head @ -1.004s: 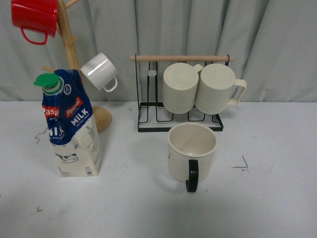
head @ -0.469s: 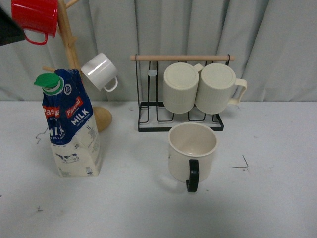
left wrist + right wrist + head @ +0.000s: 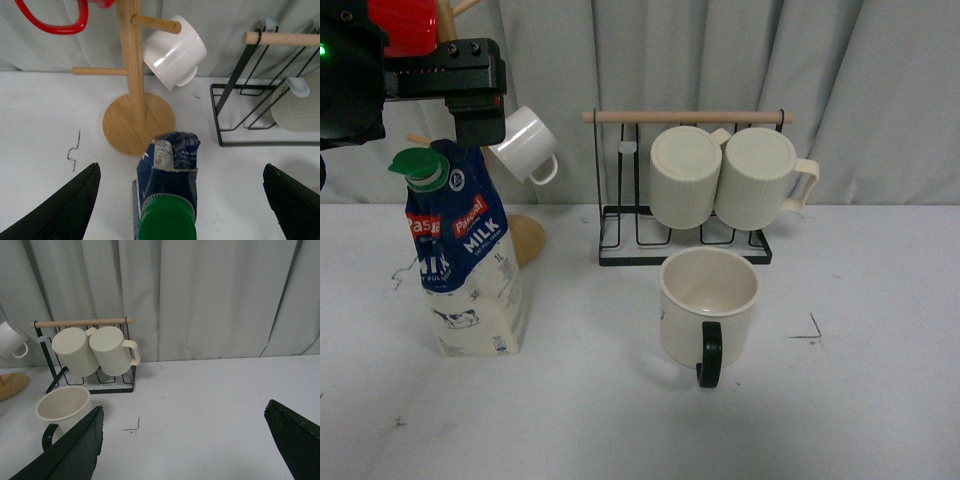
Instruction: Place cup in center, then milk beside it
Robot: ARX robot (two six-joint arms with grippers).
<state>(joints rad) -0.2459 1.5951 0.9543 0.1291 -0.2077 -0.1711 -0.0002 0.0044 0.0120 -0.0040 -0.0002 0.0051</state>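
Observation:
The cup (image 3: 708, 305), a wide cream mug with a black handle, stands upright in front of the wire rack and also shows in the right wrist view (image 3: 62, 405). The milk (image 3: 465, 260), a blue-and-white carton with a green cap, stands at the left by the mug tree. My left arm (image 3: 420, 75) hangs just above the carton. In the left wrist view my left gripper (image 3: 181, 170) is open, its fingers wide to either side of the carton's top (image 3: 170, 200) and not touching it. My right gripper (image 3: 185, 410) is open over bare table, to the right of the cup.
A black wire rack (image 3: 685, 250) with a wooden bar holds two ribbed cream mugs (image 3: 720, 178) right behind the cup. The wooden mug tree (image 3: 135, 100) carries a small white mug (image 3: 525, 145) and a red mug (image 3: 55, 20) close behind the milk. A grey curtain closes the back.
My left arm has come in from the upper left edge and now sits over the milk carton, covering most of the red mug. The cup and the milk have not moved.

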